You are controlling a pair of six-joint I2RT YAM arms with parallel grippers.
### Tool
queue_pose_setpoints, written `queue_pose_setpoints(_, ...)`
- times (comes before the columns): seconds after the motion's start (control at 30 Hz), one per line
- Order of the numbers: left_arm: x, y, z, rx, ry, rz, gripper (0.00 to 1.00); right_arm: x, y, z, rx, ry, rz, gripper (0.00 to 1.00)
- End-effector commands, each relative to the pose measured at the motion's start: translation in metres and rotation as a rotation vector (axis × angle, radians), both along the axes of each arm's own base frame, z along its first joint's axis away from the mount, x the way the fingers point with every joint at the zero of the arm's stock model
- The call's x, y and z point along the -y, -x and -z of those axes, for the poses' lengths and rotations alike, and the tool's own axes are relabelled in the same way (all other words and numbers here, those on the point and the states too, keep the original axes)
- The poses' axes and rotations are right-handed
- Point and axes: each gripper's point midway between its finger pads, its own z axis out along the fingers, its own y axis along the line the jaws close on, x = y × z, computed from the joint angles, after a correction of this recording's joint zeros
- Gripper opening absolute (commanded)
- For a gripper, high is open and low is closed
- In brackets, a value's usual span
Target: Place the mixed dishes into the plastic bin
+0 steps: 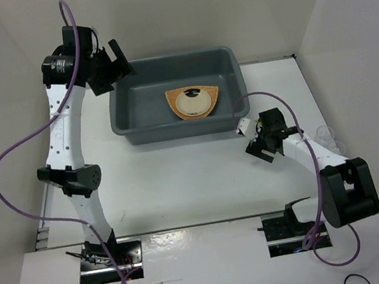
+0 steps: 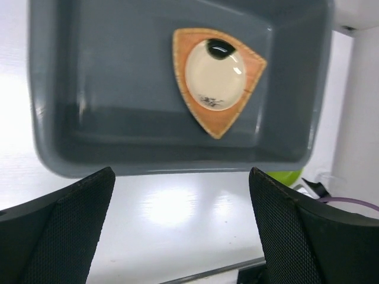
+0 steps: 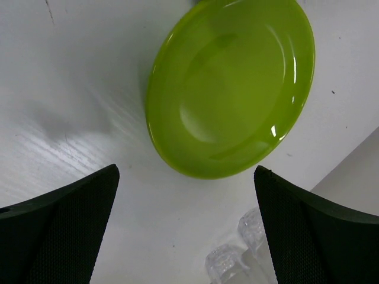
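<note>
The green dish [image 3: 231,89] is the one to watch: it lies flat on the white table [image 3: 71,118], right way up and glossy, directly below the right gripper [image 3: 185,174], whose fingers are spread wide with nothing between them. It looks light and rigid, probably hard plastic or glazed ware, so slippery is the worry, and a shallow dish lying flush gives no edge to get under. The best hold, I'd judge, is a pinch across the raised rim on the near side, one finger inside the bowl and one outside, lifted gently so it doesn't skate away. Just beside it at the lower edge of the wrist view sit the clear cups [image 3: 237,257] — thin, likely easy to knock over, so the approach wants care on that side. Further out, the grey bin [image 1: 173,126] already holds the orange plate [image 2: 249,71] with the cream plate [image 2: 213,77] resting on top of it. The left gripper [image 2: 180,174] hovers above the bin's edge, jaws apart — empty too.
</note>
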Motion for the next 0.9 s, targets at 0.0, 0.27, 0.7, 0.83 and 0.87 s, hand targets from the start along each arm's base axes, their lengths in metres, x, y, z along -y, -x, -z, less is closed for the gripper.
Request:
queue_pose_setpoints(0.0,-0.023,0.029,-0.028,0.075,-0.065,-0.052,1.0,-0.006,-0.027,-0.009,0.073,-0.011,-0.048,0.99)
queue_pose_setpoints(0.27,-0.056,0.064,-0.006,0.107,0.047,-0.122,1.0,-0.001,-0.041,0.024,-0.012,0.012,-0.016,0.88)
queue_pose_setpoints(0.7,-0.092,0.095,0.018,0.055,0.096,-0.185,1.0,0.016,-0.039,0.055,-0.115,0.068,-0.003,0.55)
queue_pose_setpoints(0.83,-0.092,0.096,0.024,0.037,0.11,-0.18,1.0,0.016,-0.039,0.057,-0.133,0.065,0.004,0.32)
queue_pose_setpoints(0.87,-0.095,0.095,0.024,0.037,0.11,-0.189,1.0,0.016,-0.039,0.057,-0.133,0.065,0.004,0.28)
